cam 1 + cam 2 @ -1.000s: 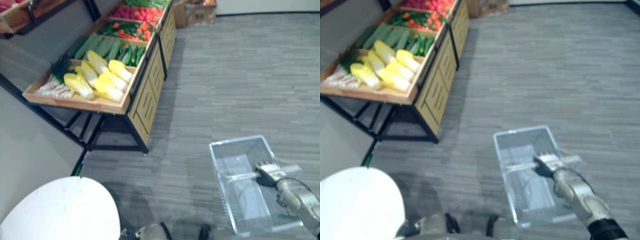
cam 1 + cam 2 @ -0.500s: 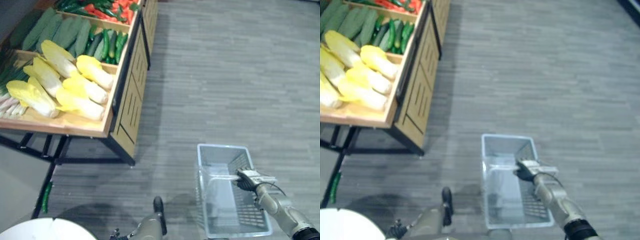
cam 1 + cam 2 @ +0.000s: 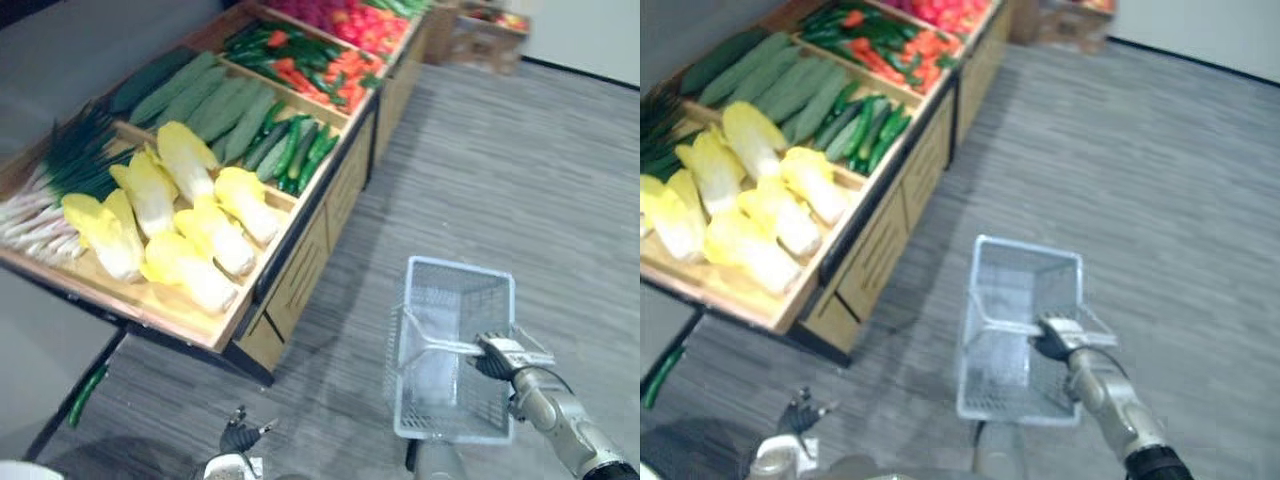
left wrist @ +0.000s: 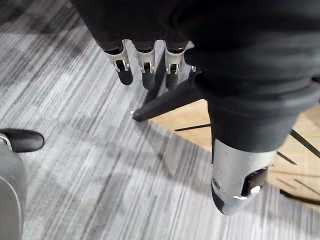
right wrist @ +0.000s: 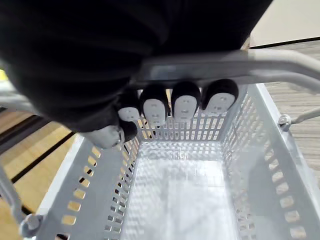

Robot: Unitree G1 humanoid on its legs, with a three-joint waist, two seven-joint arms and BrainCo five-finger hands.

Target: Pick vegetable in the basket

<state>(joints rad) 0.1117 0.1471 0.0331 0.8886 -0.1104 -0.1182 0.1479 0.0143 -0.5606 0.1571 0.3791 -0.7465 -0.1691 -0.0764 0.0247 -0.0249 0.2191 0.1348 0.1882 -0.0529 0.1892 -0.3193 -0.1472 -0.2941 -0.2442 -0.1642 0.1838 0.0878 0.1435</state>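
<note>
Grey floor (image 3: 560,180) by vegetable stand (image 3: 300,288): right hand (image 3: 494,360) clamps basket handle (image 3: 445,347), left hand (image 4: 145,62) hangs slack.

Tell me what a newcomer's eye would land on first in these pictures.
The bright yellow cabbages piled in the nearest bin of the wooden produce stand, on the robot's left, stand out first, with green cucumbers and red and green vegetables in the bins beyond. Next comes the empty pale basket over the grey floor, carried by the right hand, whose fingers curl round its handle.
</note>
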